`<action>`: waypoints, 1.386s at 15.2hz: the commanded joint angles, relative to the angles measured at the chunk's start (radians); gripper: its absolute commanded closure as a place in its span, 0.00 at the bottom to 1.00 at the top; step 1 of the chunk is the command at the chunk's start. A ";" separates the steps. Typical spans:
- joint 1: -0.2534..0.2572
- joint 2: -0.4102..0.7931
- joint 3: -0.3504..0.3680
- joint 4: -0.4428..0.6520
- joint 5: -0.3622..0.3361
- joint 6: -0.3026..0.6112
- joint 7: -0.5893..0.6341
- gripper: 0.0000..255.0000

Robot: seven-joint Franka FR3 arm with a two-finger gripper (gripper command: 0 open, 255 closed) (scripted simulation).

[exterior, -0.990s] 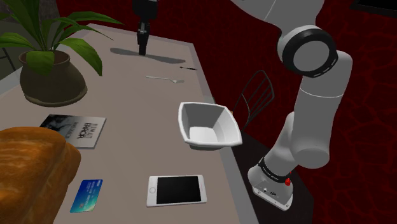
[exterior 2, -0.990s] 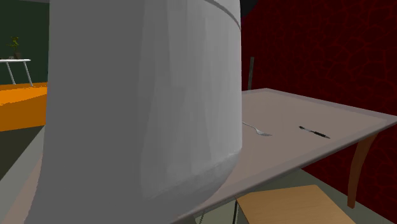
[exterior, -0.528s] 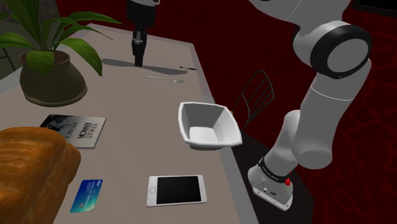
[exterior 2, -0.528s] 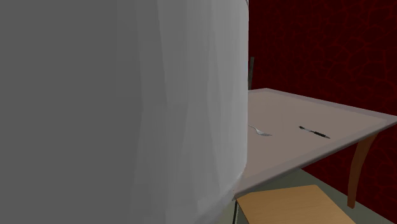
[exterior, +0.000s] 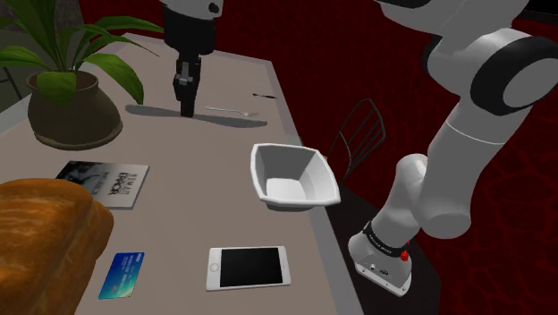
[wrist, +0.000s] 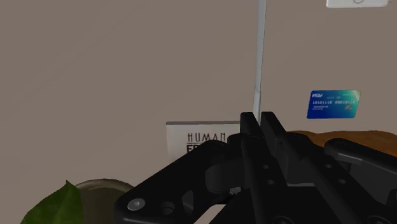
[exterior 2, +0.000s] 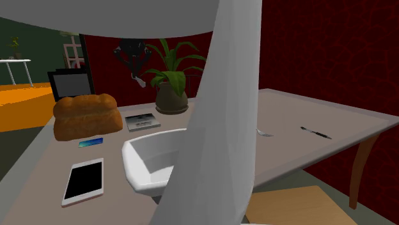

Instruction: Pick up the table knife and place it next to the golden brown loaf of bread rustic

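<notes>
A: Shoulder view, what's changed?
B: Arm's swung off the worktop's (exterior: 179, 206) far end twd the plant pot (exterior: 71, 112). Jaws now hang near the thin metal fork (exterior: 231, 111). That's the carry leg, I'd say. The loaf (exterior: 45, 237) is well apart yet, at the near corner.
A: 2nd ext. view?
B: The white arm link now blocks less of it. Crusty brown loaf, flat glossy phone (exterior 2: 83, 181) and squarish white bowl (exterior 2: 150, 160) show now.
A: Wrist view?
B: Jaws together, clamped on the table knife (wrist: 258, 51). It's thin, straight, pale grey and smooth, sticking out fwd. Book cover (wrist: 191, 137) by the jaws, blue card (wrist: 333, 104) beside the blade.
</notes>
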 commanded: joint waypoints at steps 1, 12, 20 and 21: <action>0.029 -0.004 0.021 -0.007 -0.005 0.003 0.051 1.00; 0.176 0.020 0.130 0.020 -0.037 -0.006 0.308 1.00; 0.300 0.119 0.200 0.147 -0.088 -0.045 0.493 1.00; 0.298 0.114 0.199 0.127 -0.087 -0.029 0.493 1.00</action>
